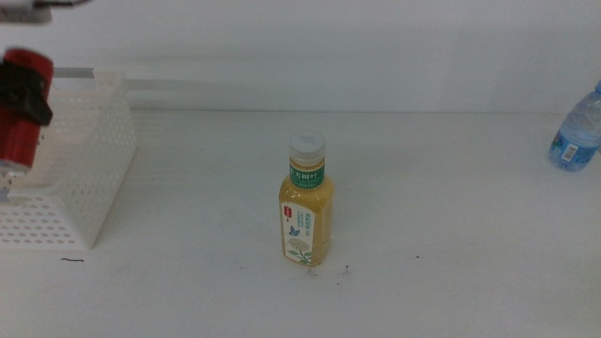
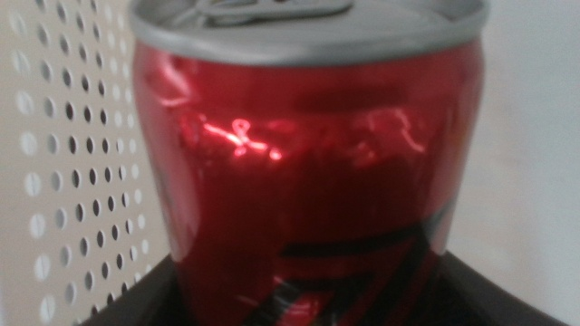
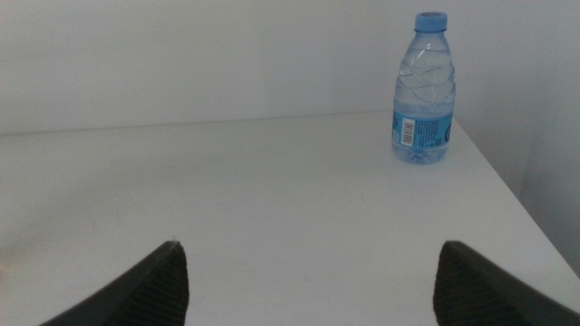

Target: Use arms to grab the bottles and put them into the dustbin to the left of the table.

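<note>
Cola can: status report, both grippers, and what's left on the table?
Left gripper shut on can, over the bin. Right gripper open, held up over the table. Tea bottle and water bottle upright, untouched. Nothing in the way.

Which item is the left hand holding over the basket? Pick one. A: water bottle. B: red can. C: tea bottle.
B: the left hand is clamped on the red can above the white basket, while the tea bottle and water bottle stand on the table.
</note>
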